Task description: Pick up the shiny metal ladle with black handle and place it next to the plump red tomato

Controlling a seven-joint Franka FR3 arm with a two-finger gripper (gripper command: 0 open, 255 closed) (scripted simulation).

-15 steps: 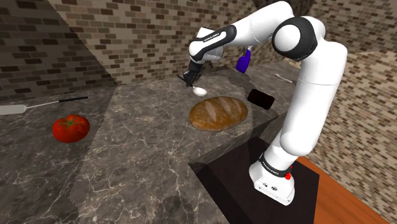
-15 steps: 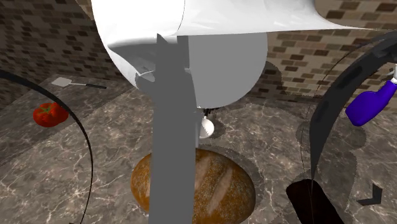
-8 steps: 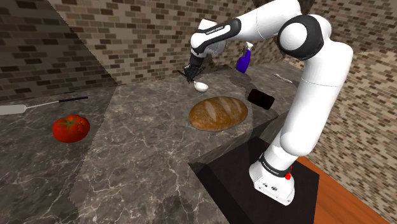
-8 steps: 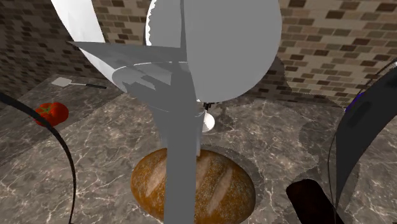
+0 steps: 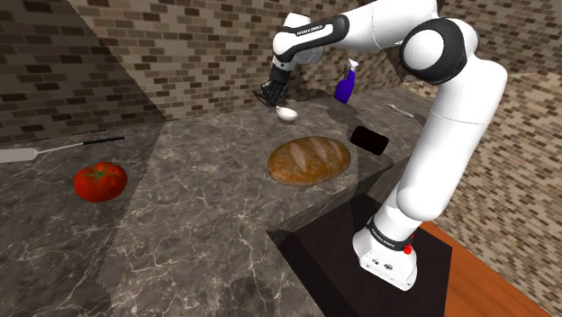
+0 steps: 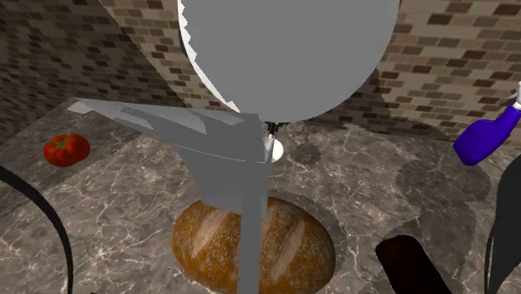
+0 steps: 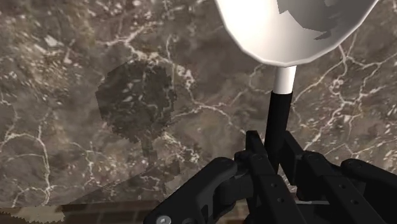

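The ladle (image 5: 285, 113), with a pale shiny bowl and a thin black handle, hangs above the back of the dark marble counter (image 5: 207, 207). My gripper (image 5: 268, 94) is shut on the handle. In the wrist view the black fingers clasp the handle (image 7: 277, 124) just below the bowl (image 7: 292, 25), and the gripper (image 7: 275, 151) casts a shadow on the stone underneath. The red tomato (image 5: 99, 181) lies far off toward the shoulder view's left. In the second exterior view the tomato (image 6: 66, 149) is at the left, and the ladle's bowl (image 6: 274, 150) peeks out beside the arm.
A brown bread loaf (image 5: 308, 160) lies on the counter just in front of the ladle. A blue spray bottle (image 5: 343, 86) stands by the brick wall, a flat black object (image 5: 369, 140) lies near the counter's corner, and a spatula (image 5: 54, 149) rests behind the tomato.
The gripper has risen with the ladle in it, lifting the bowl from just above the counter to well above it. The tomato and the bread have not moved.
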